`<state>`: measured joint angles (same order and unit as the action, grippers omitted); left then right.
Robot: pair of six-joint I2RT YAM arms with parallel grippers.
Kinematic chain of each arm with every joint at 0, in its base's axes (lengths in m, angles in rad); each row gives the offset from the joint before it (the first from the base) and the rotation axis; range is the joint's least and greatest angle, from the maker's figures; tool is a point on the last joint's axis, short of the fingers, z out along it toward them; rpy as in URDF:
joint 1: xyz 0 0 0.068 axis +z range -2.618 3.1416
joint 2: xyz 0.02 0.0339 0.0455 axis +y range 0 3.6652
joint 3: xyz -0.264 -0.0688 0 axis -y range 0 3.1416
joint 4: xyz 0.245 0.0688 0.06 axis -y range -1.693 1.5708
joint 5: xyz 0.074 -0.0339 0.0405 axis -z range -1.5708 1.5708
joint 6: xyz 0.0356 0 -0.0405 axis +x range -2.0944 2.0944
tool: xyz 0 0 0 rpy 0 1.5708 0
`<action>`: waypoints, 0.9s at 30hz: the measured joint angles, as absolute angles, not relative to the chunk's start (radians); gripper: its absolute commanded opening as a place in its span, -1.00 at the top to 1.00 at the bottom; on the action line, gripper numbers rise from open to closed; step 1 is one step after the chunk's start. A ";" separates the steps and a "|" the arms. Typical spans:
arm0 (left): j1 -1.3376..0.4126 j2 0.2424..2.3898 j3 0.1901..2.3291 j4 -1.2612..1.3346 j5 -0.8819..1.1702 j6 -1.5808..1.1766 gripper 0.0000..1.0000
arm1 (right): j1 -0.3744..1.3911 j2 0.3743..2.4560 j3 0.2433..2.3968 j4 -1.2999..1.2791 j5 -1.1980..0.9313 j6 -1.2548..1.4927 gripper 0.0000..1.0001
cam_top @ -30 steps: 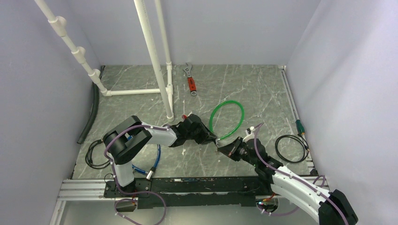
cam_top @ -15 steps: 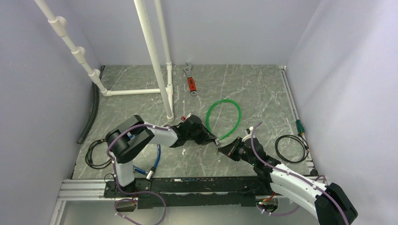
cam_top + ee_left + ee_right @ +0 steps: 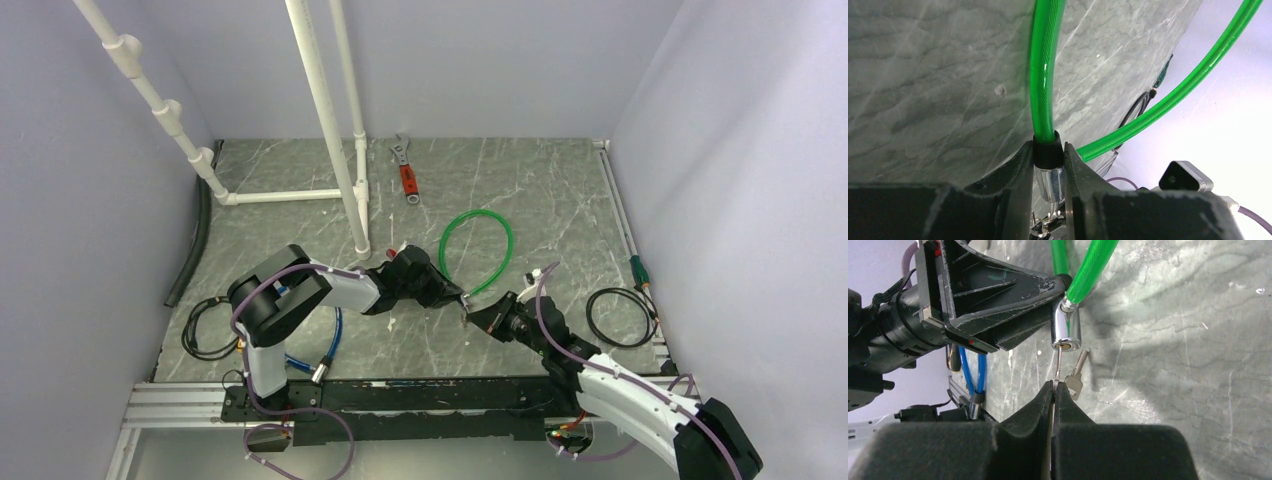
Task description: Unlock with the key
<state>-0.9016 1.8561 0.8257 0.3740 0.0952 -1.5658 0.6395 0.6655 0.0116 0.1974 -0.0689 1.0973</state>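
- Right wrist view: right gripper point(image 3: 1054, 385) is pinching the key point(image 3: 1058, 365) at frame centre; blade is pointing straight up, tip meeting the lock cylinder point(image 3: 1066, 330) keyhole just above.
- Left gripper point(image 3: 1049, 165) is clamping the lock cylinder; its axis is looking in line with the blade.

A: Colour of links?
B: White shells on left arm point(image 3: 345, 287) and right arm point(image 3: 630, 392); black housings at joints and wrists.
A: Cabling?
B: Purple cable point(image 3: 541, 300) looped loosely outside each arm.
A: Finger condition?
B: Matte black on left gripper point(image 3: 1064, 287) and right gripper point(image 3: 1054, 386). Triangular, ribbed flanks on the left, scuffed pale along edges, small red flecks. Smooth, blunt wedges on the right.
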 measured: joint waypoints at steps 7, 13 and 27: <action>-0.900 1.825 0.825 0.373 0.096 -1.557 1.00 | 0.637 0.610 0.012 0.211 -0.089 1.038 1.00; -0.900 1.820 0.820 0.383 0.094 -1.558 1.00 | 0.637 0.638 0.012 0.253 -0.106 1.032 1.00; -0.900 1.820 0.817 0.402 0.088 -1.571 1.00 | 0.638 0.590 0.012 0.206 -0.057 1.099 1.00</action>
<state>-0.8997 1.8198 0.8173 0.4015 0.0879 -1.5707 0.6380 0.5903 0.0116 0.2062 -0.0574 1.0988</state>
